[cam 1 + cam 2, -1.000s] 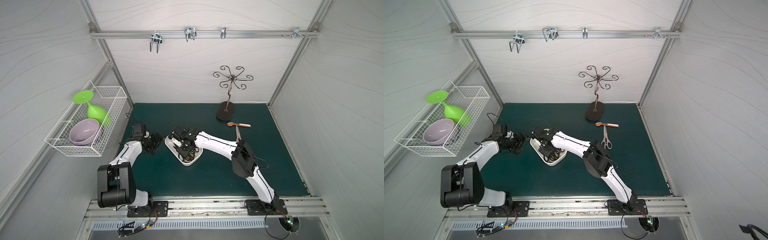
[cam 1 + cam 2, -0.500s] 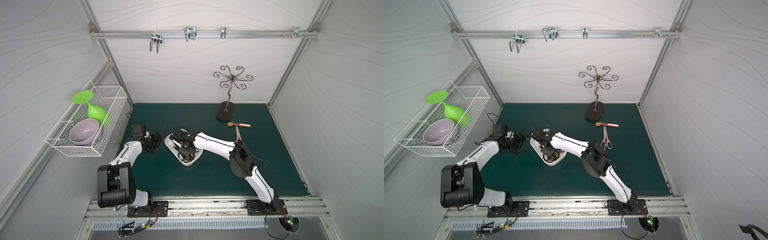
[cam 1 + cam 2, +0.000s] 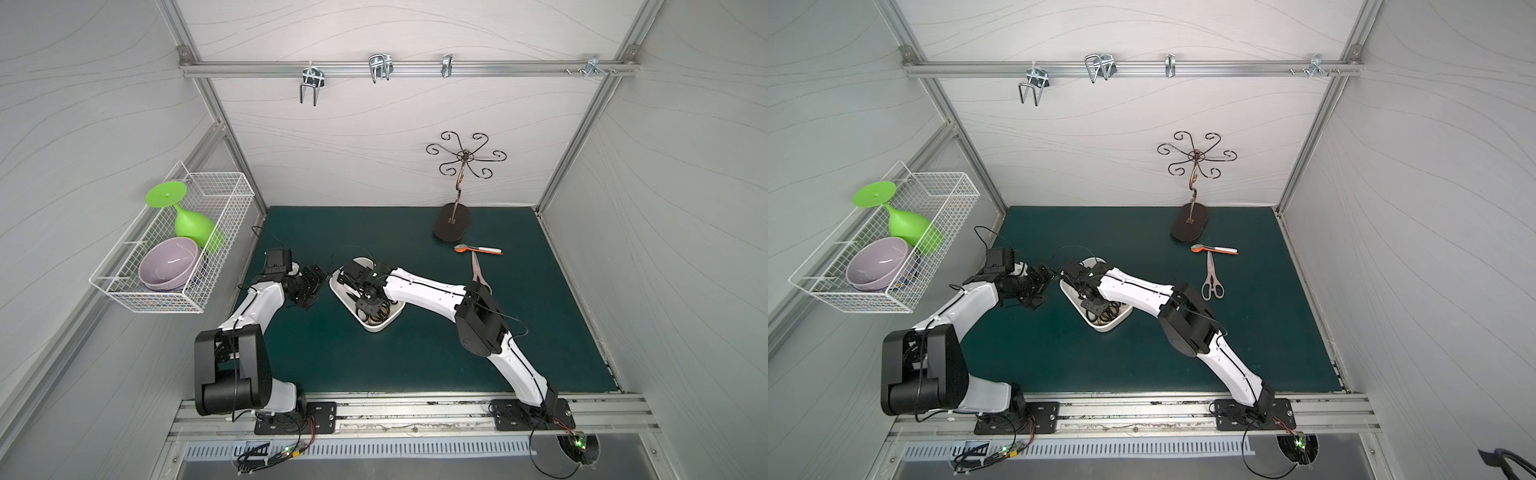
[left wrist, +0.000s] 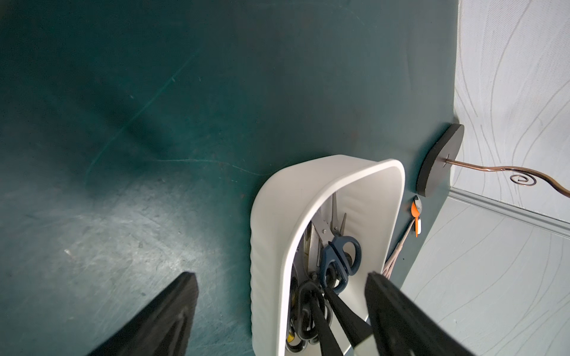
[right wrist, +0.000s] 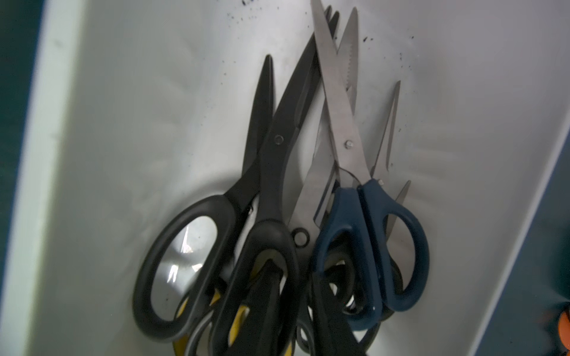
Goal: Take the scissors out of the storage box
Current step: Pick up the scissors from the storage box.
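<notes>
Right gripper (image 3: 368, 302): down inside the storage box (image 3: 381, 327), at its near end, jaws drawn almost together. In the right wrist view one of its fingers (image 5: 269, 296) passes through the right-hand loop of the big black pair, with the loop's bar between the two fingers. Reads as a pinch on that handle.
Scissors in box: heaped, handles bunched at the box's near end, blades running along its long axis toward the far end.
Neighbours: blue-handled pair (image 5: 368, 212) touching the pinched one, black-and-yellow pair beneath it. Loops overlap, so a lift may drag one along.
Key relation: handles lie right at the right gripper. The likely way out is up and clear of the box rim.
Left gripper (image 3: 311, 286): just outside the box's left wall, jaws wide, empty, farther from the handles.
Pale shears (image 3: 1211, 276): on the mat well to the box's right, already out.
Spoon (image 3: 478, 249): beyond the shears, far from the box.
</notes>
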Robot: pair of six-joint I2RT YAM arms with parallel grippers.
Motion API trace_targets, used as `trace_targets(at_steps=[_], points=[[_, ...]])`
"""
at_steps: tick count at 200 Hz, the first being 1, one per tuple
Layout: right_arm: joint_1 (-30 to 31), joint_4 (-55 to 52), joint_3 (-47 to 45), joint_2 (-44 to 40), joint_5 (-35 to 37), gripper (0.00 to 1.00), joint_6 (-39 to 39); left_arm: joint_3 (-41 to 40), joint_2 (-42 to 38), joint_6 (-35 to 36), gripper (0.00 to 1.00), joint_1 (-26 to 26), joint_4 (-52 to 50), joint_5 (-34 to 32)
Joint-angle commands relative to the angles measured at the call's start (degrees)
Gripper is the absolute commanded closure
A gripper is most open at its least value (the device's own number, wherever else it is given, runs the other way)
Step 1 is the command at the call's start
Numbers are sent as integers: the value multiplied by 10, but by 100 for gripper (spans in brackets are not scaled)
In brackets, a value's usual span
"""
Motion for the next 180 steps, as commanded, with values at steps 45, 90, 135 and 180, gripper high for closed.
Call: trace_targets(at_steps=[45, 90, 135, 180], points=[[4, -27, 22, 10, 27, 96, 1, 1, -9, 3, 11, 3, 6, 8], [-6, -39, 22, -14, 45, 100, 1, 1, -9, 0, 11, 3, 7, 8], [-20, -43, 20, -39, 48, 100, 7, 4, -7, -6, 11, 3, 9, 12], [-38, -37, -11, -68, 37, 100, 23, 4, -7, -7, 11, 3, 8, 12]])
